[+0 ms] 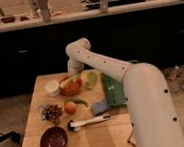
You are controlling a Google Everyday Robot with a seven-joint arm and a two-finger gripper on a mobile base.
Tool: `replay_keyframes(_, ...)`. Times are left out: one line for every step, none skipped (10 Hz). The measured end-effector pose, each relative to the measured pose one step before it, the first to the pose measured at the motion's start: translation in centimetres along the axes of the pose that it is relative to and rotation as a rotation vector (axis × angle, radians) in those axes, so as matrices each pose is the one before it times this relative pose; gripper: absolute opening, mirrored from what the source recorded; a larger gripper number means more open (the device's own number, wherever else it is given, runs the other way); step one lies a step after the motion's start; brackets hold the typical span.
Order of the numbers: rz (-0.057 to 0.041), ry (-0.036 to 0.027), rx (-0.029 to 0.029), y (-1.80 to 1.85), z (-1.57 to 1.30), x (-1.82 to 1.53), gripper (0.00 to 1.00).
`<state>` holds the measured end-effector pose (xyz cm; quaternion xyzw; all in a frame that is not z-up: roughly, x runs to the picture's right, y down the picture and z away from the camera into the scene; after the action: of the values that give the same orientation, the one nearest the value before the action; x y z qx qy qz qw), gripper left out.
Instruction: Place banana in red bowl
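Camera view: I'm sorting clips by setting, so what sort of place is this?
Likely a kitchen or cafe: a wooden table with an orange, a long counter behind. The gripper is at the red bowl.

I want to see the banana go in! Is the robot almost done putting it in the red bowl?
Almost, it seems. Done: the banana looks to be inside the red bowl, at its left side. In hand: the gripper hangs just over the bowl, right by the banana; I cannot tell whether it holds the fruit. Left: letting go if needed, then pulling the gripper up and away.
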<state>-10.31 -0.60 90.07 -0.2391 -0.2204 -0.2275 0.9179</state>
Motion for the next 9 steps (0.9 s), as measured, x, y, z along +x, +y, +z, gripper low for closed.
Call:
replay_keyframes(-0.01441,-0.01067,0.00509,-0.517,0.081,0.194,0.00)
replay_keyframes(-0.01038,-0.00530,0.01008,-0.362,-0.018,0.188,0.00)
replay_keyframes(-0.01380,-0.00823,0.02367,-0.490,-0.061,-0.009,0.00)
replay_keyframes(-0.00787,-0.00528,0.01543,-0.336,-0.044,0.023,0.00)
replay_keyframes(-0.00197,-0.00661,0.01068,-0.338,0.027,0.088,0.00)
replay_keyframes(0.00316,-0.00442,0.00579,-0.275,0.042,0.151,0.04)
replay_keyframes(0.00369,-0.00405,0.00205,-0.166,0.170,0.059,0.14)
replay_keyframes(0.00492,-0.00063,0.00246,0.007,0.042,0.152,0.24)
replay_keyframes(0.00676,0.00018,0.00320,0.071,-0.029,0.242,0.32)
